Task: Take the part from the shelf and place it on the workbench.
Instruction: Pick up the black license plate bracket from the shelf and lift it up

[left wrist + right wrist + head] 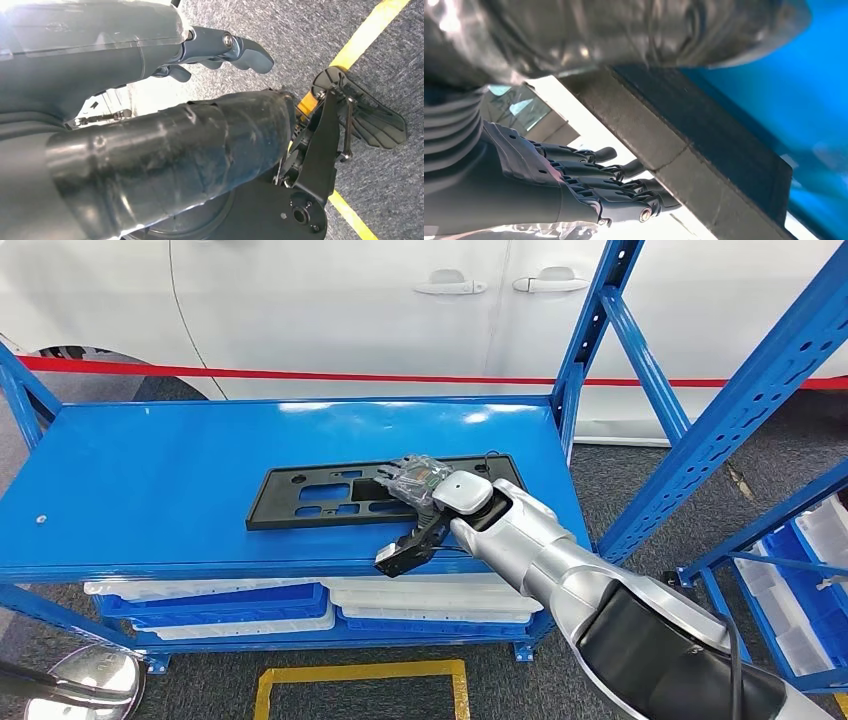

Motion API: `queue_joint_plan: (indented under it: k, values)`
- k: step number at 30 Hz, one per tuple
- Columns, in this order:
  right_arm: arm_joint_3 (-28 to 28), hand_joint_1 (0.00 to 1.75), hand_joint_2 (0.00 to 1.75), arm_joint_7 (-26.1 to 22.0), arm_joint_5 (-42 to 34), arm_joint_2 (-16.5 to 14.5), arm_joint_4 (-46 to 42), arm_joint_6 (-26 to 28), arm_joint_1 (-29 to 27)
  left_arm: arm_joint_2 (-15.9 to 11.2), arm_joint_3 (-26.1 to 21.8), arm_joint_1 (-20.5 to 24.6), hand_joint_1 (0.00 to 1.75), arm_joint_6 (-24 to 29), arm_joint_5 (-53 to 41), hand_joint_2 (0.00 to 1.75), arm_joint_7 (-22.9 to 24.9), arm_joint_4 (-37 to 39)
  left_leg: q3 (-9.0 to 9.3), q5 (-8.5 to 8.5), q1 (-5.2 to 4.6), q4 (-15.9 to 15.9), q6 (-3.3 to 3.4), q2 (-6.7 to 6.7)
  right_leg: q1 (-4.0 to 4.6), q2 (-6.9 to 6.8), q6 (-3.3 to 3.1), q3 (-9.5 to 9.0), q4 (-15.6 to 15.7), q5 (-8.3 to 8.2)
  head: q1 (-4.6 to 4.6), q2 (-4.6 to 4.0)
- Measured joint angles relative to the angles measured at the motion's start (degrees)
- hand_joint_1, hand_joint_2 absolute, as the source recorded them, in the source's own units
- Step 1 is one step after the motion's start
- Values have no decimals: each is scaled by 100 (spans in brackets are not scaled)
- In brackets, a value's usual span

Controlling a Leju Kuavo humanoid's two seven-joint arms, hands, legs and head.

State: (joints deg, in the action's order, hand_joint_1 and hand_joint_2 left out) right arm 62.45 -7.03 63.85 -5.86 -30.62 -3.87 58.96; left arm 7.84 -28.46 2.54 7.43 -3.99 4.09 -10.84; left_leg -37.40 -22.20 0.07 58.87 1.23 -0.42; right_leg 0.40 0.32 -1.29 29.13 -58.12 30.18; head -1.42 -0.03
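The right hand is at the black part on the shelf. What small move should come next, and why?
Probably close the fingers to grip the black part. The right hand lies at its right end on the blue shelf, thumb in front, fingers over the top, and the part lies flat, not yet lifted.

Even, bright overhead light fills the head view, which is sharp throughout; pale glare patches sit along the far edge of the blue shelf top [200,470], and straight uprights bow slightly toward the picture's corners. The silver right arm [560,565] carries soft highlights. In the left wrist view a blown-out white patch burns the corner, and the near dark cover is blurred. The right wrist view is soft, with overexposed white behind the robot hand's fingers [624,172].
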Motion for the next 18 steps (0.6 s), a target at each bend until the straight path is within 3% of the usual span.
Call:
queue_joint_plan:
  k: [1,5,18]
  values:
    - [0,0,175,-9,-13,-1,1,2,-1,0,-4,0,0,-3,-4,0,-2,0,0,0,0,0,0,0,0,0,0,0,0,0,0,-1]
    - [-4,175,175,33,-37,0,3,107,-33,-2,-15,0,0,-17,-21,0,-16,0,0,0,0,0,0,0,0,0,0,0,0,0,0,0]
    - [-231,175,175,217,42,61,2,469,-252,1,-33,0,0,0,-123,0,8,0,1,0,0,0,0,0,-1,0,0,1,0,0,0,-1]
